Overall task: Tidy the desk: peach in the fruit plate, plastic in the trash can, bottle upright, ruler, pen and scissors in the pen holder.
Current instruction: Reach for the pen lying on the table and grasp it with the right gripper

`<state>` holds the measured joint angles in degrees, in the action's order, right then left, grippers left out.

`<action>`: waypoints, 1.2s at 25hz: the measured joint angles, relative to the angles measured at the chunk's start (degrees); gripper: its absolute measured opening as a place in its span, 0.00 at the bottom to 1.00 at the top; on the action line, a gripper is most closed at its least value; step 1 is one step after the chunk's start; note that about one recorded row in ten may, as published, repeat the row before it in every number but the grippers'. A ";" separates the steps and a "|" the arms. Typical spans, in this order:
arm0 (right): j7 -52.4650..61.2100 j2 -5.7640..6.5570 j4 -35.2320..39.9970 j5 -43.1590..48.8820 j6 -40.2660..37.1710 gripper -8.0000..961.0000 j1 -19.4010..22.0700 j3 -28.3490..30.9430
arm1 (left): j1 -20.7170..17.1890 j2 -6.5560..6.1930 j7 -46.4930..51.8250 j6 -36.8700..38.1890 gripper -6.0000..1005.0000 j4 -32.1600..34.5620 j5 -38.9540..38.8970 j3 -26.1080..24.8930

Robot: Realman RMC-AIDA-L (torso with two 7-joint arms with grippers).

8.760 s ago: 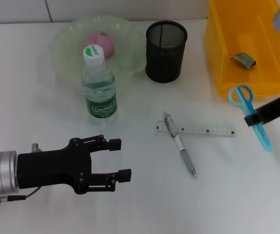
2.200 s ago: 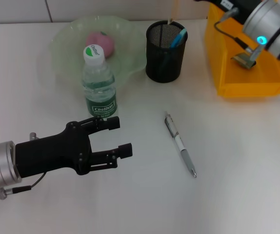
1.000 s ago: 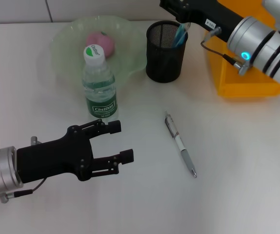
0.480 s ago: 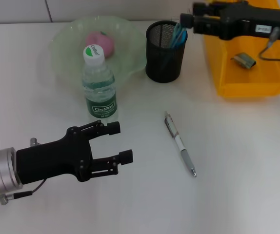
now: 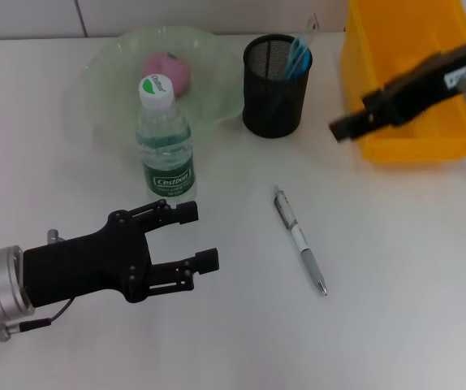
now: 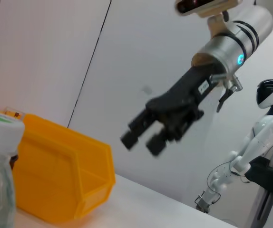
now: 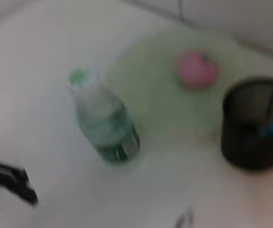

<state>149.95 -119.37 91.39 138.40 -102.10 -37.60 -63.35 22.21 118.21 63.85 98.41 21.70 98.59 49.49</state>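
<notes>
while bottle (image 5: 166,146) stands, pen (image 5: 300,239) lies unobstructed.

"Cestbon" on the bottle (image 5: 166,136) label and white cap.

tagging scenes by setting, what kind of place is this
Probably a robotics lab staged as a desk-tidying test: a plain white desk, a white humanoid robot standing in the background, and props such as a pen holder and yellow trash can.
</notes>
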 joint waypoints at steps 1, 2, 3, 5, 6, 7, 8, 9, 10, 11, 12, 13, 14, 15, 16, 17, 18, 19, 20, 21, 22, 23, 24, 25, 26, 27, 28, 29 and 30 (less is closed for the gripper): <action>3.02 0.03 0.05 2.80 -1.58 0.68 -1.19 -2.12 | -0.01 -0.01 0.00 0.09 0.83 0.07 0.00 0.04; 5.82 0.05 0.08 5.41 -2.79 0.69 -2.12 -4.10 | -0.01 -0.01 0.00 0.09 0.83 0.07 0.00 0.04; 9.15 -0.09 0.09 8.79 -3.80 0.71 -2.94 -8.25 | -0.01 -0.01 0.01 0.15 0.83 0.15 0.00 0.10; 10.34 -0.21 0.10 10.19 -3.89 0.72 -3.07 -10.45 | 0.00 0.00 0.02 0.43 0.83 0.19 -0.01 0.20; 11.52 -0.35 0.09 11.28 -3.31 0.73 -2.90 -12.51 | 0.08 0.00 0.02 0.56 0.83 0.15 -0.02 0.23; 12.66 -0.45 -0.06 12.02 -2.23 0.74 -2.61 -14.51 | 0.14 -0.03 0.02 0.66 0.83 0.18 -0.02 0.25; 14.77 -0.52 -0.81 12.34 0.45 0.74 -1.80 -17.94 | 0.14 -0.03 0.02 0.66 0.83 0.18 -0.02 0.25; 14.77 -0.52 -0.81 12.34 0.45 0.74 -1.80 -17.94 | 0.14 -0.01 -0.18 0.99 0.83 0.34 -0.01 0.28; 15.84 -0.52 -1.45 12.31 1.87 0.74 -1.48 -19.65 | 0.14 -0.01 -0.18 0.99 0.83 0.34 -0.01 0.28; 16.62 -0.52 -2.14 12.26 2.99 0.74 -1.24 -21.10 | 0.04 0.01 -0.44 1.32 0.83 0.37 -0.02 0.21; 17.19 -0.53 -2.81 12.25 3.68 0.74 -1.14 -22.25 | 0.04 0.01 -0.44 1.32 0.83 0.37 -0.02 0.21; 18.21 -0.52 -4.05 12.16 5.04 0.74 -1.02 -24.21 | 0.04 0.01 -0.44 1.32 0.83 0.37 -0.02 0.21; 18.21 -0.52 -4.05 12.16 5.04 0.74 -1.02 -24.21 | -0.02 0.03 -0.55 1.56 0.83 0.39 -0.05 0.24; 18.63 -0.52 -4.64 12.08 5.61 0.74 -0.99 -25.11 | -0.10 0.04 -0.56 1.76 0.83 0.37 -0.06 0.27; 18.91 -0.52 -5.26 12.02 6.07 0.74 -0.98 -25.89 | -0.14 0.05 -0.56 1.86 0.83 0.31 -0.06 0.27; 19.09 -0.52 -6.03 11.83 6.70 0.74 -0.98 -26.56 | -0.14 0.05 -0.56 1.86 0.83 0.31 -0.06 0.27; 19.20 -0.51 -7.54 11.10 8.09 0.74 -0.94 -27.48 | -0.23 0.10 -0.62 2.00 0.83 0.16 0.02 0.30; 19.20 -0.51 -7.54 11.10 8.09 0.74 -0.94 -27.48 | -0.23 0.10 -0.62 2.00 0.83 0.16 0.02 0.30; 19.24 -0.51 -8.06 10.68 8.99 0.74 -0.73 -27.96 | -0.35 0.13 -0.69 2.04 0.83 0.14 0.04 0.30; 19.27 -0.50 -8.39 10.31 9.83 0.74 -0.53 -28.37 | -0.52 0.15 -0.76 2.11 0.83 0.14 0.02 0.30; 19.32 -0.50 -9.02 9.95 11.45 0.74 0.03 -29.31 | -0.52 0.15 -0.76 2.11 0.83 0.14 0.02 0.30; 19.34 -0.50 -9.55 9.83 12.35 0.74 0.24 -29.82 | -0.82 0.17 -1.26 2.56 0.83 0.13 -0.11 0.21; 19.34 -0.50 -9.55 9.83 12.35 0.74 0.24 -29.82 | -0.82 0.17 -1.26 2.56 0.83 0.13 -0.11 0.21; 19.38 -0.50 -10.25 9.64 12.97 0.74 0.23 -30.36 | -0.87 0.17 -1.61 2.74 0.83 0.07 -0.12 0.15; 19.43 -0.50 -11.02 9.43 13.71 0.74 0.18 -30.90 | -0.87 0.17 -1.61 2.74 0.83 0.07 -0.12 0.15; 19.45 -0.50 -11.83 9.24 14.18 0.74 0.06 -31.48 | -0.91 0.18 -1.83 2.86 0.83 0.00 -0.11 0.08; 19.48 -0.50 -12.79 9.10 14.92 0.74 -0.12 -32.01 | -0.92 0.18 -1.88 2.87 0.83 0.00 -0.11 0.08; 19.49 -0.50 -13.55 9.06 15.44 0.74 -0.27 -32.39 | -0.93 0.18 -1.92 2.89 0.83 0.00 -0.11 0.08; 19.50 -0.50 -14.42 9.04 16.09 0.74 -0.44 -32.83 | -0.93 0.18 -1.96 2.91 0.83 0.00 -0.11 0.08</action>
<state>169.45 -119.88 76.97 147.44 -86.01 -38.04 -96.18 21.28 118.39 61.90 101.31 21.70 98.47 49.58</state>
